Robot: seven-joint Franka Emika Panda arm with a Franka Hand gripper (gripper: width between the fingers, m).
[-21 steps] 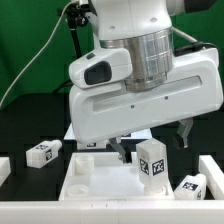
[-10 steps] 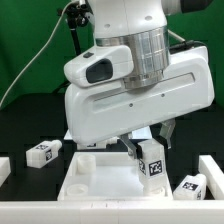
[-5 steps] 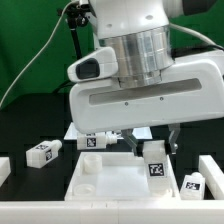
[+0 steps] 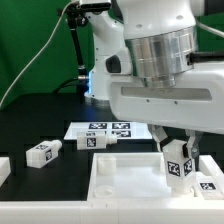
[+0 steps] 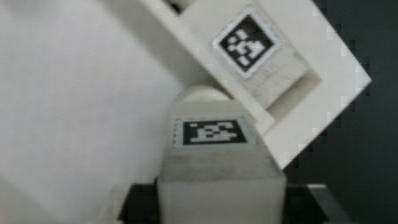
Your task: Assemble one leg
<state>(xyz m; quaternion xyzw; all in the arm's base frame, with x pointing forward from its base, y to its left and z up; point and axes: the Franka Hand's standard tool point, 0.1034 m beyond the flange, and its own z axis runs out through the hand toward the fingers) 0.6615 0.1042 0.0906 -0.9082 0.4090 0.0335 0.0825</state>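
Big white arm (image 4: 165,90) fills exterior view's right. Under it, white tray piece (image 4: 125,190) lies flat on black desk (image 4: 30,130). Marker board (image 4: 105,129) sits behind, apart. Pincer (image 4: 177,152) clenched on leg (image 4: 178,168), one finger each side. Leg stands upright, long way pointing down, right under pincer, over tray piece's near corner on exterior view's right. Touching tray piece or just above: cannot tell. Next, I think: open and let go of leg there. Spare leg (image 4: 42,152) lies at exterior view's left.

Leg (image 4: 178,162) white, blk/wht tag; tray piece (image 4: 120,178) white; backdrop (image 4: 30,50) green.
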